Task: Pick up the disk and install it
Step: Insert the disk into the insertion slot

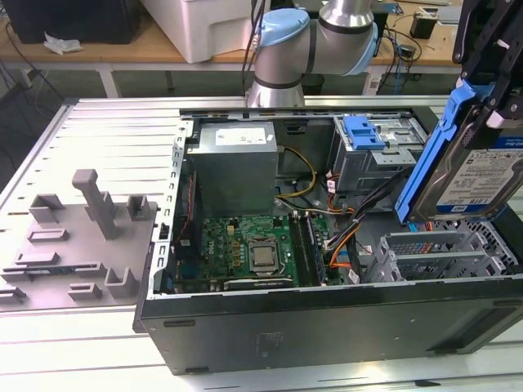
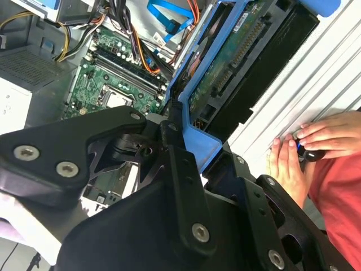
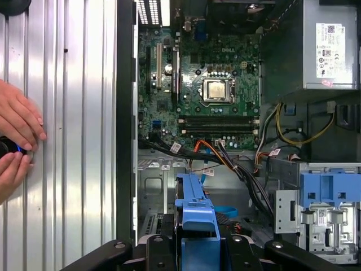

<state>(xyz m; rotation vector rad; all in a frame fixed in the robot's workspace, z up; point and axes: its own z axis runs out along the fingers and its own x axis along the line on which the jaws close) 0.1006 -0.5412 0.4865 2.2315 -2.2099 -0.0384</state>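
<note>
Shiny ribbed metal makes up the table (image 1: 106, 131) in the exterior view. An open computer case (image 1: 327, 327) lies on it, with gray blocks (image 1: 98, 204) on the exterior view's left. The arm (image 1: 327, 33) stands at the back. On the exterior view's right, the gripper (image 1: 482, 77) is clamped tight on the blue rail of the disk (image 1: 478, 175). The disk hangs in the air, tilted, just above the empty metal drive cage (image 1: 433, 253) in the case.

In the second wrist view, the black gripper (image 2: 189, 141) pinches the blue rail. The disk (image 2: 237, 62) sticks out away from it with its green underside showing. A person's hands (image 2: 293, 158) rest on the table beside the case.

In the first wrist view, the disk (image 3: 194, 214) shows as a thin blue edge right in front of the gripper (image 3: 194, 251). Cables (image 3: 225, 164) lie close by inside the case.

To do this step well, I think the disk should be tipped level and lined up with the cage's slot. It should go slowly and stay away from the cables. The grip should be firm so the disk cannot slip.
</note>
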